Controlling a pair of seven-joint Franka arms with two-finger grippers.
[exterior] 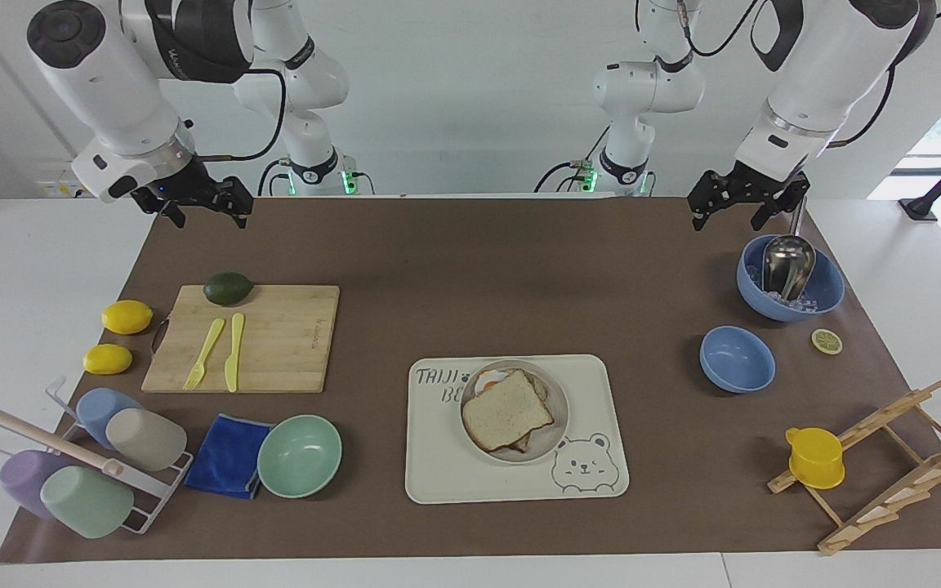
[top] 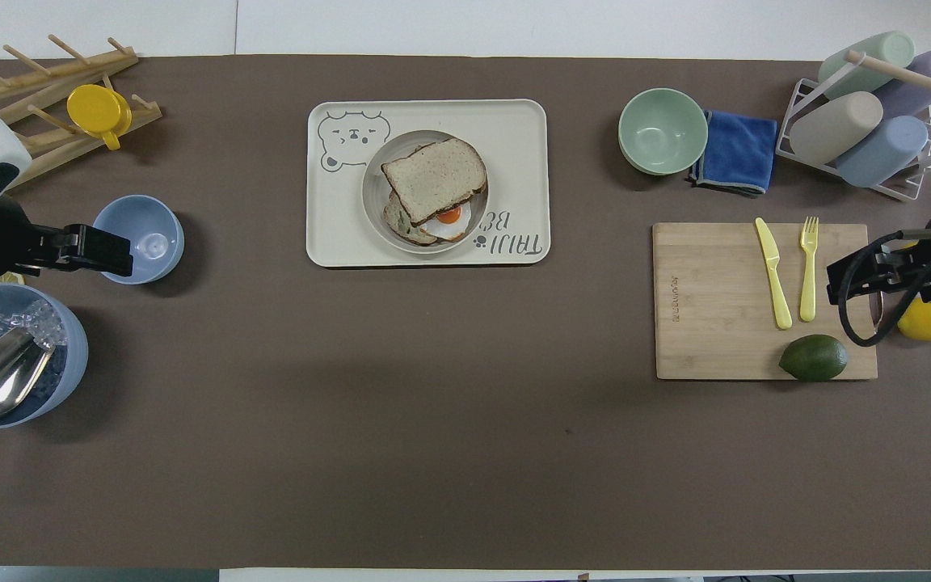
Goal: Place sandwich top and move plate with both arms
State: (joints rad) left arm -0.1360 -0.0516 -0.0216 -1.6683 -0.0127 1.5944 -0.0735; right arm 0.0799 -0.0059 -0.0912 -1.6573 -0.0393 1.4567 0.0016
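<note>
The sandwich top (exterior: 508, 410) lies on the plate (exterior: 556, 429) at the surface's six o'clock; left claw (exterior: 736, 206) and right claw (exterior: 205, 207) hover wide, empty.

Bright, even light, soft shadows beside the bowls, both views sharp throughout.

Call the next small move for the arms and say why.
Probably bring both grippers in over the tray, one to each side of the plate. The bread top already lies on the sandwich, the plate is still on the tray, and the left gripper and right gripper hang open and empty at the robots' edge of the table.
</note>
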